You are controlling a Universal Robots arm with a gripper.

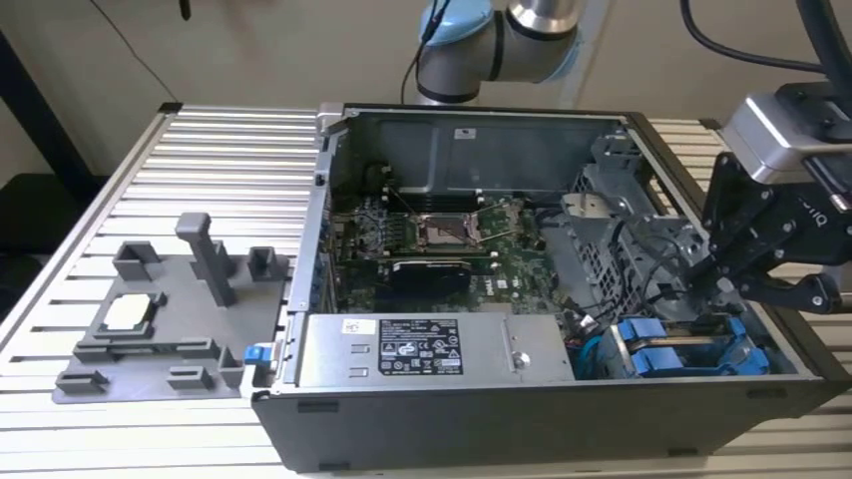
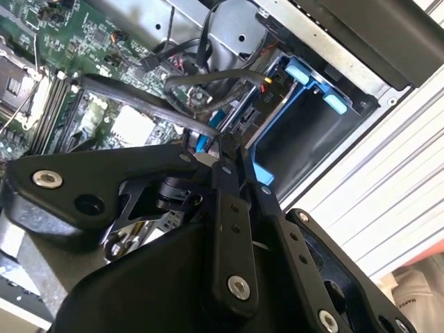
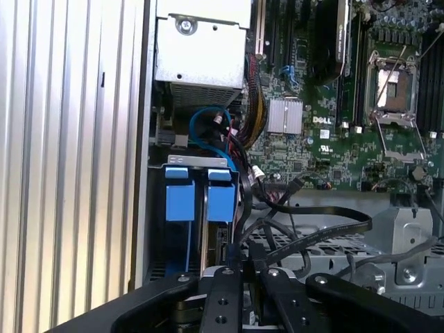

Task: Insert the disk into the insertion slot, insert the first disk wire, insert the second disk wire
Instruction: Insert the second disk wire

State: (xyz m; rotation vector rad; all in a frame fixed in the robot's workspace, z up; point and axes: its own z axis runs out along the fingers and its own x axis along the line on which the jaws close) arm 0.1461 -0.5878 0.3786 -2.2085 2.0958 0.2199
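- The tool (image 1: 692, 289) hangs low inside the open computer case (image 1: 453, 419), just beside the drive bay at the exterior view's right, probably placed there to work the cabling at the back of the bay.
- In both wrist views its 2 fingers (image 3: 229, 291) stand pressed close together on something thin. A flat black cable (image 3: 326, 215) runs up to the fingertips, but I cannot tell for sure that it is pinched.
- The disk (image 1: 665, 357) appears already seated in the insertion slot: 2 bright blue carrier ends sit side by side in the bay (image 3: 201, 201), and I cannot tell which of them belongs to the task's drive.
- A blue wire (image 3: 205, 121) loops near the bay beside a bundle of coloured leads; whether any disk wire is plugged in is hidden.
- The case lies on its side with the panel off, so the motherboard (image 1: 426, 239) and the power supply (image 1: 419, 349) face upward for reach from above.
- It rests on a ribbed metal bench (image 1: 187, 170); a grey fixture tray (image 1: 160, 319) sits just beside the case at the exterior view's left.
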